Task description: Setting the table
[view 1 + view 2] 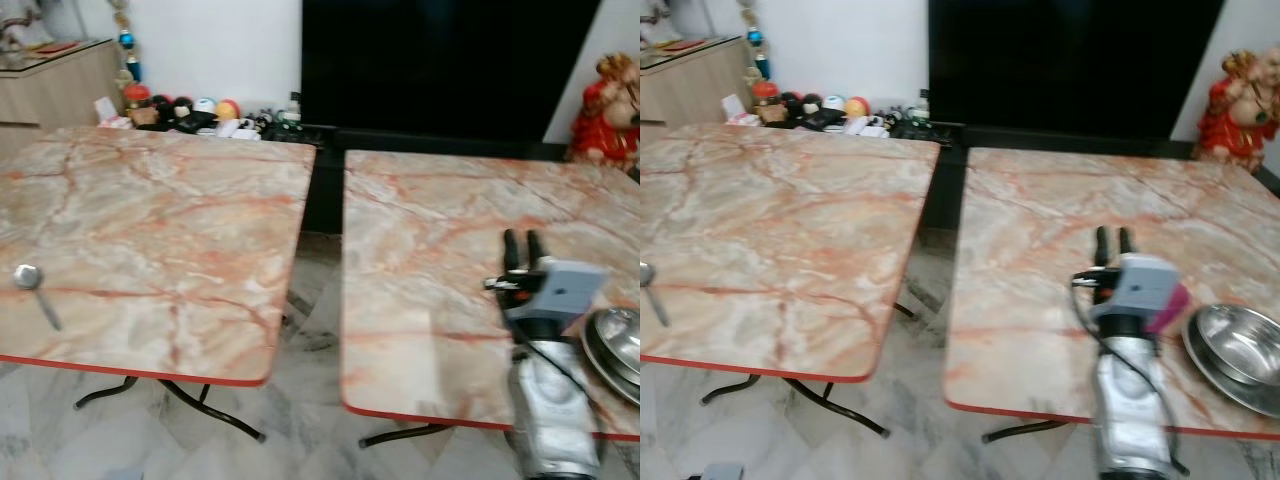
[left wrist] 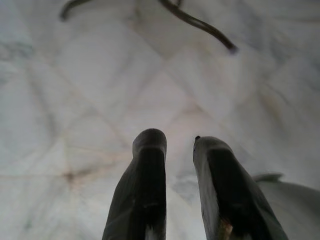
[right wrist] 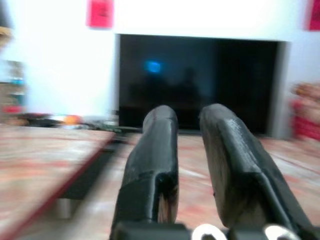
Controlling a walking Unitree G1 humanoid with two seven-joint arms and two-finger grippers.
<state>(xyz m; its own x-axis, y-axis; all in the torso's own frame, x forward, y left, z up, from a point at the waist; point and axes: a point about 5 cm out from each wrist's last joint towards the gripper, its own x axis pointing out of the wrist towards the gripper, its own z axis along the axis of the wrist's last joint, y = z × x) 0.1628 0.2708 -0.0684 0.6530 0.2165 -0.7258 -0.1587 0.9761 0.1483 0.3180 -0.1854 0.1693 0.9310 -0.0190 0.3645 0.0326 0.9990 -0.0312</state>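
Note:
Two marble-patterned tables stand side by side. A steel spoon [image 1: 30,286] lies near the front edge of the left table [image 1: 160,230]. On the right table [image 1: 1040,240], a steel bowl [image 1: 1240,343] sits on a steel plate [image 1: 1214,385] near the front edge. My right gripper [image 1: 524,238] is raised over the right table, just left of the bowl, its fingers close together with nothing between them. In the left wrist view my left gripper [image 2: 179,140] hangs over the marble floor, also holding nothing.
A narrow gap [image 1: 318,260] of floor separates the tables, and black folding legs [image 1: 215,412] stick out below. Behind are a large black screen [image 1: 440,60], a red figurine [image 1: 608,110], small toys [image 1: 190,110] on a raised surface and a wooden cabinet [image 1: 50,85].

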